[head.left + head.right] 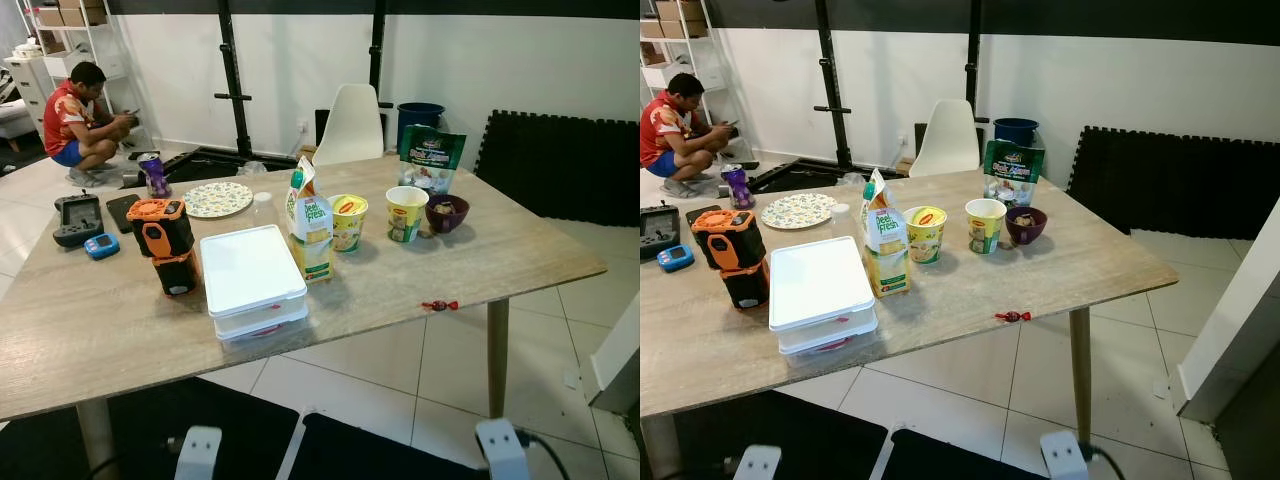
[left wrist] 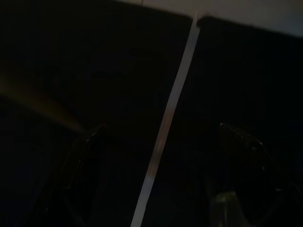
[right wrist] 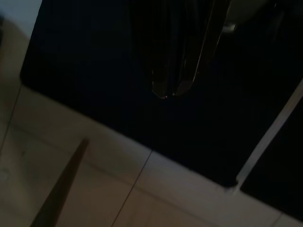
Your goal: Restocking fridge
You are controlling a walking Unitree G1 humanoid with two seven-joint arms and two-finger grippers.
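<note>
On the wooden table (image 1: 520, 255) stand a juice carton (image 1: 308, 225), two yellow noodle cups (image 1: 347, 221) (image 1: 406, 212), a purple bowl (image 1: 446, 212) and a green food bag (image 1: 431, 158). A clear box with a white lid (image 1: 250, 275) sits near the front edge. Both arms hang low under the table's near side. In the dark left wrist view, my left gripper (image 2: 161, 142) is open over black floor mats. In the right wrist view, my right gripper (image 3: 173, 92) is shut on nothing, above a mat and pale tiles.
An orange-black device (image 1: 165, 240), patterned plate (image 1: 218, 199), purple can (image 1: 154, 175), handheld console (image 1: 77, 217) and red candy (image 1: 439, 304) share the table. A white chair (image 1: 350, 125) stands behind it. A person (image 1: 75, 120) crouches far left. A white panel (image 1: 1230, 330) rises at the right.
</note>
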